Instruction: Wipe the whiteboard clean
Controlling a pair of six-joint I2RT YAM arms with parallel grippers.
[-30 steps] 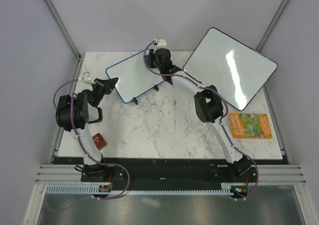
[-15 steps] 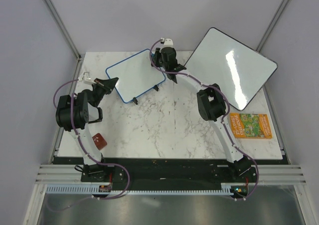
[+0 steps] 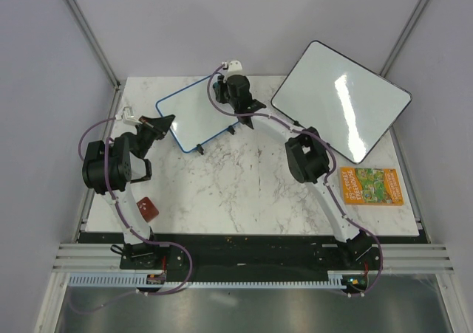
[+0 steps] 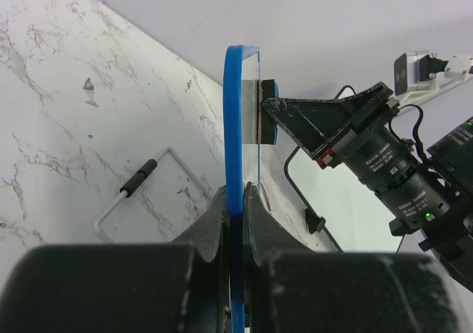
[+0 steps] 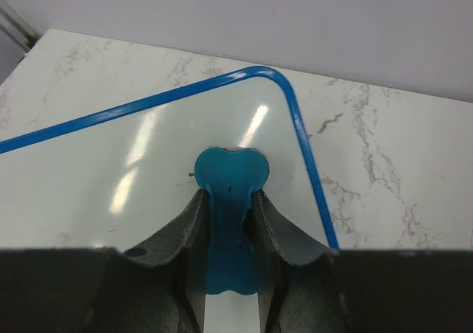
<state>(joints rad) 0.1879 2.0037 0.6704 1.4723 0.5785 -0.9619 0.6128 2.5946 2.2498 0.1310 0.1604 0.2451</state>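
The small blue-rimmed whiteboard (image 3: 198, 116) lies tilted at the back left of the table, its face white with only faint marks. My left gripper (image 3: 163, 120) is shut on its left rim, seen edge-on in the left wrist view (image 4: 235, 126). My right gripper (image 3: 225, 91) is shut on a blue eraser (image 5: 229, 182) and presses it on the board's face near the far right corner (image 5: 284, 89). The eraser also shows in the left wrist view (image 4: 264, 122), against the board.
A larger black-rimmed whiteboard (image 3: 340, 100) lies at the back right. An orange picture book (image 3: 371, 186) sits at the right edge. A small red-brown block (image 3: 148, 210) lies near the left front. A wire stand (image 4: 137, 189) rests on the marble under the small board.
My right gripper with the eraser slid right to the board's far corner, then back left along its far edge. The left gripper and board have not moved.
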